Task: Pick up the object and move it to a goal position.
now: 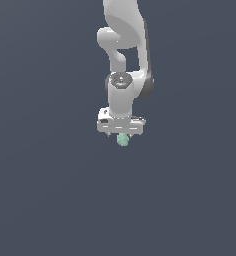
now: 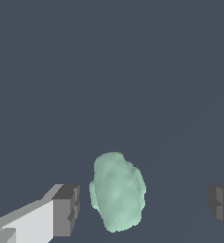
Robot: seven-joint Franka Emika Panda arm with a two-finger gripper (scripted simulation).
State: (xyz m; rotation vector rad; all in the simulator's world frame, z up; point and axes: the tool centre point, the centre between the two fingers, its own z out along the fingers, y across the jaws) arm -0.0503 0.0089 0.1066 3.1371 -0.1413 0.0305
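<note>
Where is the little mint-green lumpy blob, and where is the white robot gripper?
Small pale mint-green lumpy blob (image 2: 116,191): wrist view, middle of its body.
White robot gripper (image 1: 121,134): exterior view, midway between its fingertips, jaws open.

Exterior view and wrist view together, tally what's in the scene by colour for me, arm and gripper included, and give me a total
Pale mint-green: 1, the lumpy blob, lying between the open fingers.
White: 2, the robot arm and its gripper with dark finger pads.
Total: 3.
</note>
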